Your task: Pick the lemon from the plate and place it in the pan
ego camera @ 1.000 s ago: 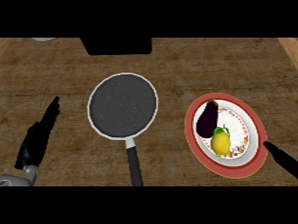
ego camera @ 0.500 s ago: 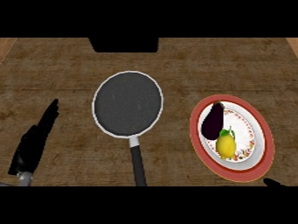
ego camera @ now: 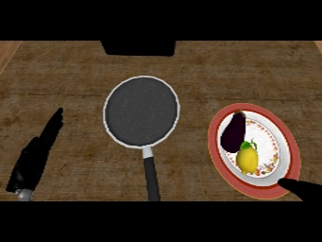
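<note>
Yellow lemon (ego camera: 248, 158) still on plate (ego camera: 289, 156), beside eggplant (ego camera: 233, 131). Right hand (ego camera: 309, 190) back in view at plate's near rim; fingers' state: cannot tell, holds nothing. Left hand (ego camera: 36, 153) resting, fingers straight. Pan (ego camera: 141, 111) awaits; grasp pending.

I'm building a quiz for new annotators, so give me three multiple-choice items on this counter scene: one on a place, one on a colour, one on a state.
1. Where does the yellow lemon lie?
A. in the pan
B. on the red-rimmed white plate, beside the dark purple eggplant
C. on the bare wooden counter

2. What colour is the handle of the round dark frying pan?
A. black
B. red
C. yellow

3. How is the left hand?
A. curled round the lemon
B. pressing on the pan
C. open, fingers straight, holding nothing

Answers: 1 B, the lemon sits on the plate below the eggplant. 2 A, the handle runs black toward the lower edge. 3 C, it rests apart at the view's left.
</note>
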